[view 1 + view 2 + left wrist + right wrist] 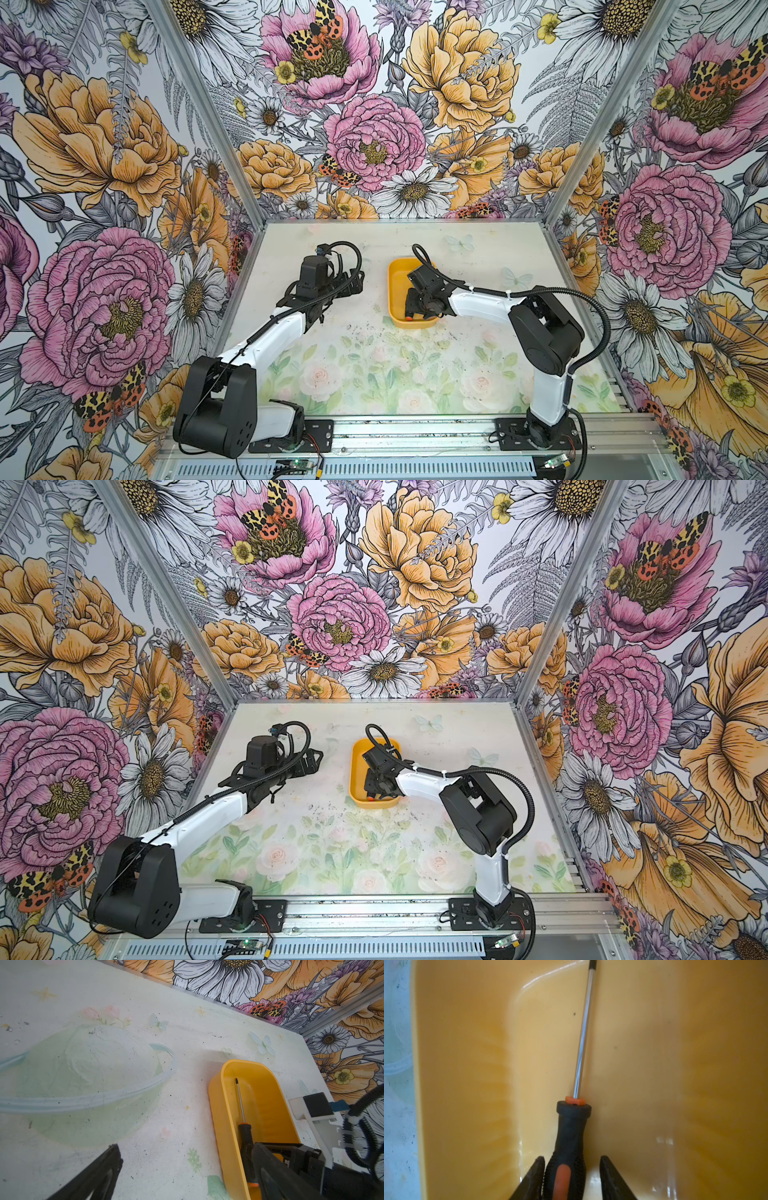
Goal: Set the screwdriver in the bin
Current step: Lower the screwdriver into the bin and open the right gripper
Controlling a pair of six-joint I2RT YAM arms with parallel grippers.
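screwdriver (572, 1136) is down in the bin (226, 1105), lying flat on the floor along its length. in a top view its orange butt shows at the bin's 6 o'clock end, shaft running toward 12. right gripper (572, 1157) sits low inside the bin, straddling the handle. its jaws are parted, one finger close against the grip and clear daylight on the other side, so nothing is pinched (the tool rests on the plastic, not in the fingers). that low, lengthwise pose makes sense: it lets the tool lie down between the walls rather than drop. task looks as good as done, what's left is a clean lift out without snagging the handle. left gripper (351, 282) hangs at the bin's 9 o'clock, well apart over the table (374, 365), out of the way. its jaws i can't make out, too dark and partly cropped.
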